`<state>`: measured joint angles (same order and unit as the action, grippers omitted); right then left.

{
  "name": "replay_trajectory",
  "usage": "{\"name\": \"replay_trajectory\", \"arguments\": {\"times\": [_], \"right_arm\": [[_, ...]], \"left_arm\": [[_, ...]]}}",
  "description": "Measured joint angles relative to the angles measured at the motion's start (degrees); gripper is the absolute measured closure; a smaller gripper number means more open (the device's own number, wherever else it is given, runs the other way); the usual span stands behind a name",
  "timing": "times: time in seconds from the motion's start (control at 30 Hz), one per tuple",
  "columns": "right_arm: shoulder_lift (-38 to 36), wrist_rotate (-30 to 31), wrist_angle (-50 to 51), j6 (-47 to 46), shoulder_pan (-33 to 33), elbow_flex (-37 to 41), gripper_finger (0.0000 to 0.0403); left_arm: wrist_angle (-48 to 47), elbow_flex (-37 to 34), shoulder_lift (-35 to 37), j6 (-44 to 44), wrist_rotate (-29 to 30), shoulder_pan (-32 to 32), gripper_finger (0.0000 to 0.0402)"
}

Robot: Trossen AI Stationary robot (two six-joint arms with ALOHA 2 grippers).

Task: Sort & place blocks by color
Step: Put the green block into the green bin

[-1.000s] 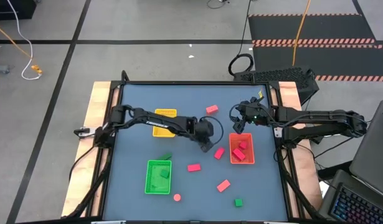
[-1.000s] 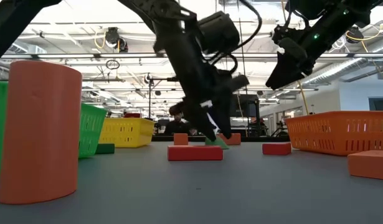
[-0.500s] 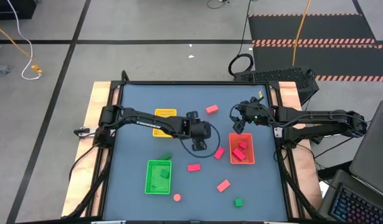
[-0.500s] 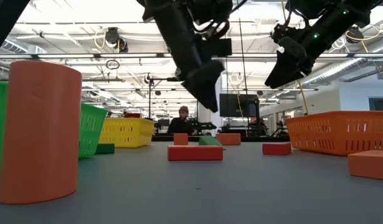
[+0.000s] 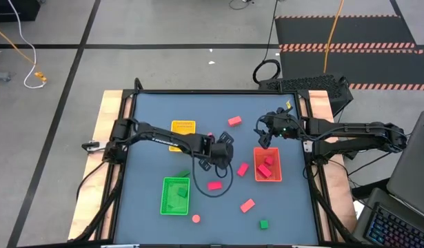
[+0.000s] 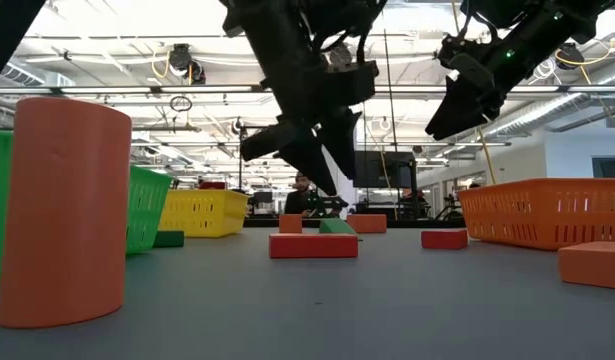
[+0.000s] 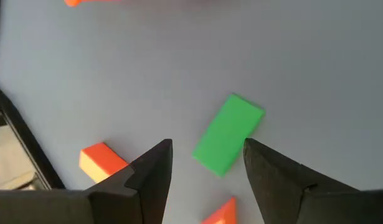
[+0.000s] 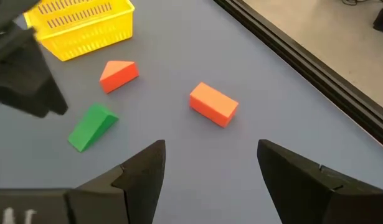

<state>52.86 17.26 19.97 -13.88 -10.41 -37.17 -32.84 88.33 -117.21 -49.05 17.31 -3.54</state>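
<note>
Below the open left hand (image 7: 207,168) lies a green block (image 7: 228,133), untouched.

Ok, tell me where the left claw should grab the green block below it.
Probably across its two long sides at mid-length, coming straight down. The green block lies flat on the table, long and narrow, with bare space around it. The open left claw hovers above, askew to it, so turn the wrist first.
</note>
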Motion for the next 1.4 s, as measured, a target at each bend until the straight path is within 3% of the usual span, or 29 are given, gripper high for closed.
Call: {"name": "replay_trajectory", "arguments": {"times": [0.57, 1.23, 1.4], "right_arm": [[0.0, -2.5, -2.0, 0.0, 0.0, 0.0, 0.0156], [0.0, -2.6, -1.7, 0.9, 0.0, 0.0, 0.0156], [0.0, -2.6, -1.7, 1.0, 0.0, 0.0, 0.0156]], "left_arm": [[-1.3, -0.5, -2.3, 0.7, -5.6, 5.1, 0.0202], [0.3, -0.4, -6.5, 3.8, -7.4, 4.1, 0.0202], [1.2, -0.4, -6.5, 4.0, -7.6, 4.1, 0.0238]]}}
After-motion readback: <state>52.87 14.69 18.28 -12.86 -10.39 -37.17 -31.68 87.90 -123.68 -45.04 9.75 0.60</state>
